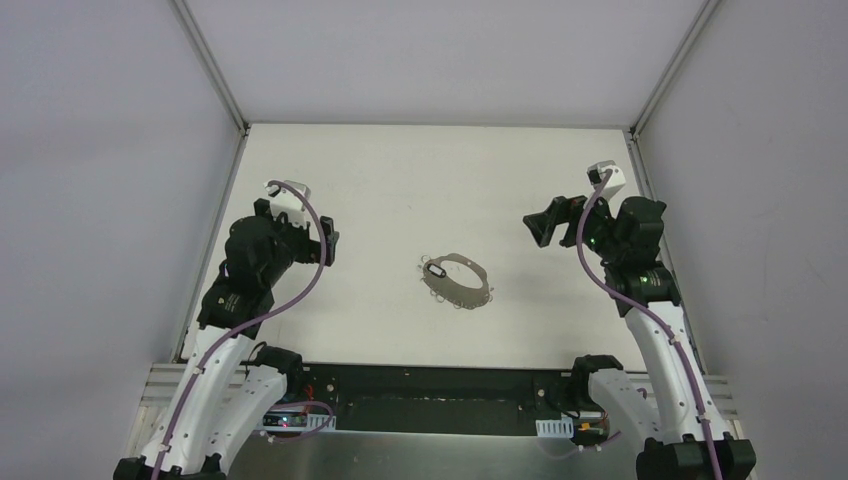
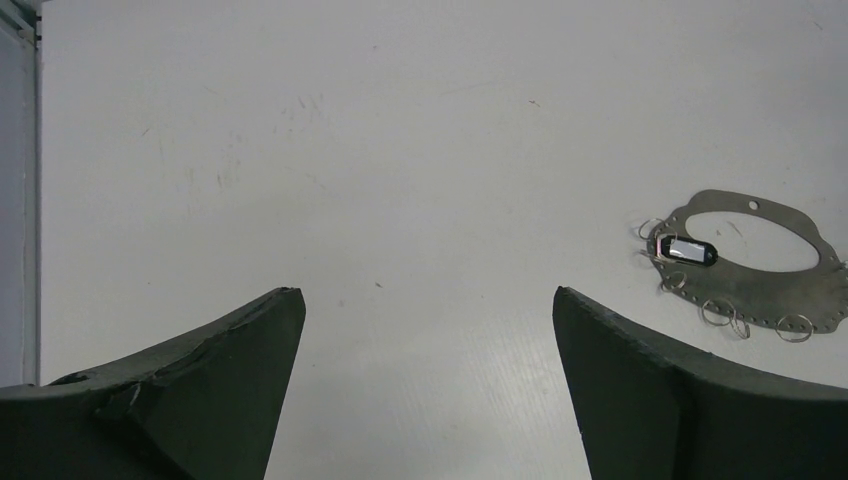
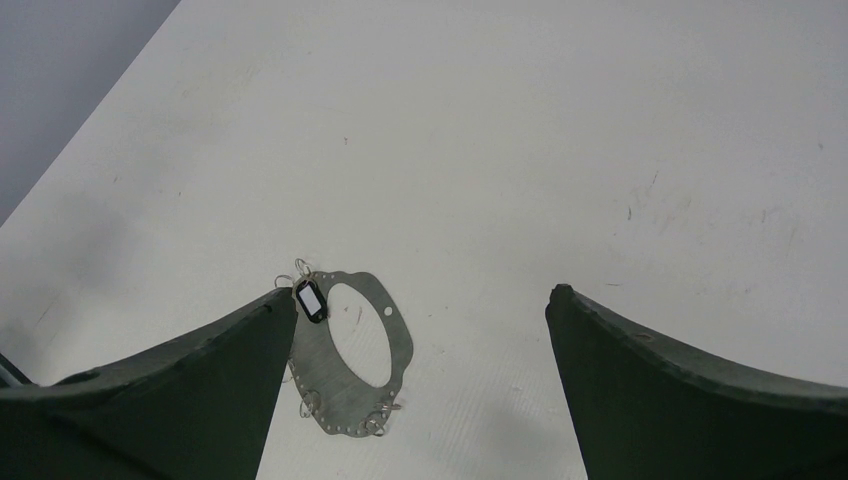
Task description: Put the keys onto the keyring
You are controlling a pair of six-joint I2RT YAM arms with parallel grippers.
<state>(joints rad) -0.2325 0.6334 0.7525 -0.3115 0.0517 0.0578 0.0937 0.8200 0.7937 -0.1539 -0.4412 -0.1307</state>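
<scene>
- Keyring: flat grey metal plate, oval, with a large oval cut-out. A row of small holes runs along its rim. It lies flat near the middle of the table, between the two arms.
- Wire rings: thin, silvery, strung through the rim holes.
- Key: black oval head with a pale face, any print too small to read. It rests on the keyring's end nearest the left arm.
- Table: matt white, faintly scuffed.
- Left hand: jaws wide apart, holding nothing, well away from the keyring.
- Right hand: the same, spread and holding nothing.
- Fingers: dark, matt, tapered.
</scene>
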